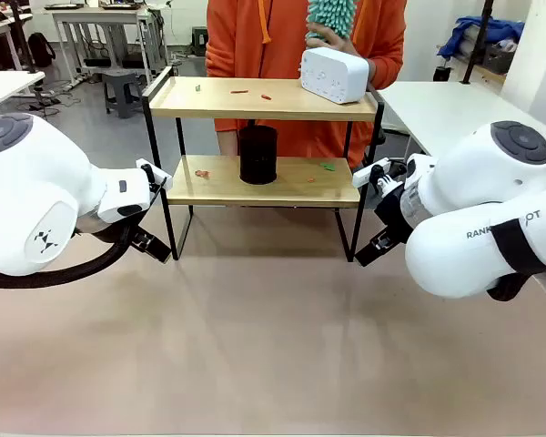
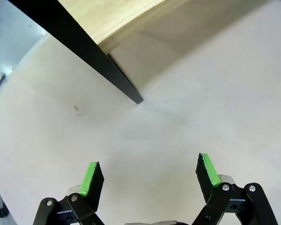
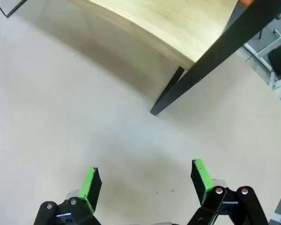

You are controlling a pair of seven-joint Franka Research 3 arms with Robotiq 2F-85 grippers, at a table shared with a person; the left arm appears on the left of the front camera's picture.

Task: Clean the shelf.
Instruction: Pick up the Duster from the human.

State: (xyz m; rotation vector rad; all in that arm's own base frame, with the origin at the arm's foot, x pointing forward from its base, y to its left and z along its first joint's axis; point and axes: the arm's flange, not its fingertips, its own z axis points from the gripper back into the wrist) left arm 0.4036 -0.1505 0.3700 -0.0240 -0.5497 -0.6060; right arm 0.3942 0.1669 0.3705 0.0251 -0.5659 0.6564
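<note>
The left gripper (image 2: 149,166) and right gripper (image 3: 145,172) both hang low over the table (image 1: 273,364), jaws spread wide apart on each. The shelf (image 1: 255,107) stands just past them, sort of between the two. One black leg foot lands ahead of the left jaws, another ahead of the right ones, slightly off to the side. Farther beyond the jaws a black cylinder (image 1: 257,155) sits on the lower board, and a white box (image 1: 335,75) and little scraps (image 1: 267,96) on the upper.
</note>
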